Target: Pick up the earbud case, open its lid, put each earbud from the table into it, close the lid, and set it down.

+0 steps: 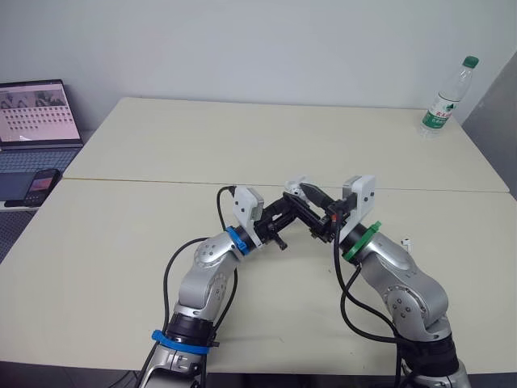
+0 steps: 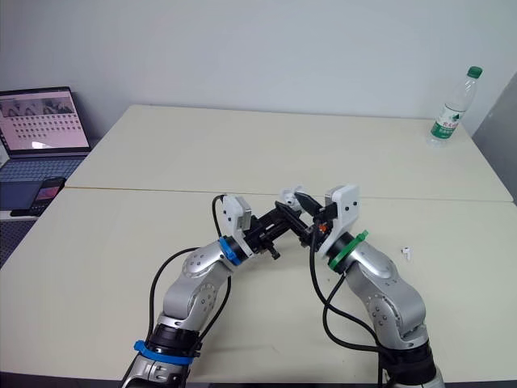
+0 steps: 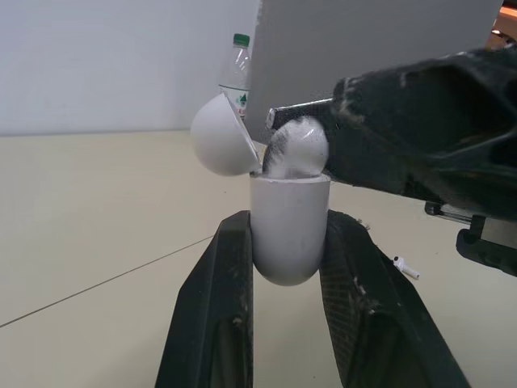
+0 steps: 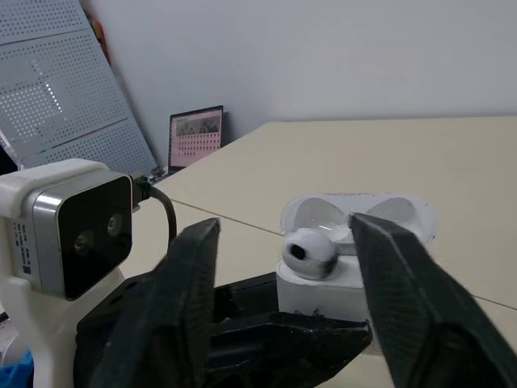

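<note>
One bud in, one to go? What matters most right now?

Hold the case point(image 4: 323, 291) steady. The left hand point(image 3: 287, 234) is clenched on its lower half, one finger on each side. It holds the case upright and above the table point(image 1: 242, 153), with the lid point(image 3: 220, 137) swung open.

And the right hand?

The right hand point(image 4: 283, 226) is released, with its fingers spread wide either side of the case. A bud point(image 4: 308, 252) stands in one socket, its head above the rim. I judge it seated or nearly so. From the left wrist view one right finger lies against or just behind it, and I cannot tell which.

So how should it pull away?

Straight back along its own fingers, I'd say, without narrowing them. A sideways drift could tip the bud out or knock the lid shut. If the bud sits high, a light press on its head first.

Then the other bud?

The other bud point(image 1: 407, 240) lies on the table just beside the right forearm, on the robot's right. It's small and flat on the surface, so come down over it and pinch across its stem. The free socket should face the right hand on return.

Anything in the way?

No. The bottle point(image 1: 444, 97) stands at the far right corner, well apart.
</note>
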Robot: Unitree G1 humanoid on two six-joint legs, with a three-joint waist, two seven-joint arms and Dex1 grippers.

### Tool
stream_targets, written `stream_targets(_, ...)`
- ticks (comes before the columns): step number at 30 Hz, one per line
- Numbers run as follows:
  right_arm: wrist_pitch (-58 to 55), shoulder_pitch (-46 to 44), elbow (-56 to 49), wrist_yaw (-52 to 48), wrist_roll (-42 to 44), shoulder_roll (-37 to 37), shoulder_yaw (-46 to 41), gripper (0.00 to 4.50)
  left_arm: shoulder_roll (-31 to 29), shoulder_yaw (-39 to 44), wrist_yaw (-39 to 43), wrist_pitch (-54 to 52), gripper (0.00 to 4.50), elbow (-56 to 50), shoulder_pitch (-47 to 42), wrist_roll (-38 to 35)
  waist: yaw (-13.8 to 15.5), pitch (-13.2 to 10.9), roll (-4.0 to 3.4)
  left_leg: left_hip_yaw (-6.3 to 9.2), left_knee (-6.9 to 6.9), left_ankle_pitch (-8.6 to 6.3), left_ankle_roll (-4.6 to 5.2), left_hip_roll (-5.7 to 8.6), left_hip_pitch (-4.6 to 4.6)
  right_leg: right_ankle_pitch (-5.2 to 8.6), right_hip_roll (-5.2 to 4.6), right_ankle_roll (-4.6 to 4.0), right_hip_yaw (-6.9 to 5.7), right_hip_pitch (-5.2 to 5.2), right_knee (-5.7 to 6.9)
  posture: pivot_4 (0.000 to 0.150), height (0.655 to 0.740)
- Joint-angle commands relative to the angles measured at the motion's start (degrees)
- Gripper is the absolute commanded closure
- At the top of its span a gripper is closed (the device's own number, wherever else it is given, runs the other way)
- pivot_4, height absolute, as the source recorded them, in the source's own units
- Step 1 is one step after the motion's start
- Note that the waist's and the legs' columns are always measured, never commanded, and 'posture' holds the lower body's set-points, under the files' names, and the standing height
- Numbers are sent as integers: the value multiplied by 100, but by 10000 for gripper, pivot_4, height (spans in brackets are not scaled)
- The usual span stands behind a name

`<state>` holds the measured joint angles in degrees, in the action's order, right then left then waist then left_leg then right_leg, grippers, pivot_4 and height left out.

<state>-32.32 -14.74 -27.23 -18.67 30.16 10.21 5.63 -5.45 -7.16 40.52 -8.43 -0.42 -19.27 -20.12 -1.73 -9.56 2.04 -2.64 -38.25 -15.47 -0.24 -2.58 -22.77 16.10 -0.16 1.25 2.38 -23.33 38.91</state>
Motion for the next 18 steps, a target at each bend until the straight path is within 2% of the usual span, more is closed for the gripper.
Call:
stream_targets(1,-20,44,183,102,-104,-32,-53,6530,91,-73,133,183,37349,-457,-162,-176,1,0,0,0,0,0,0,0,0,0,0,0,0,0,0,1500,7362)
stream_targets(3,14,33,181,115,-123,-41,-70,411,88,-67,141,179,37349,-456,-163,-179,3,0,1,0,0,0,0,0,0,0,0,0,-1,0,0,1500,7362)
stream_targets(11,31,-87,-206,8,365,60,-585,411,63,-51,177,173,37349,-469,-116,-179,3,-2,-2,0,2,0,0,0,-2,0,0,0,-1,-2,-1,1500,7362)
stream_targets(18,-244,-154,-515,-289,1099,705,-1265,411,8,19,247,214,37349,-357,-128,-171,1,-2,-2,0,3,0,0,-1,-2,0,1,0,0,-2,-4,1500,7362)
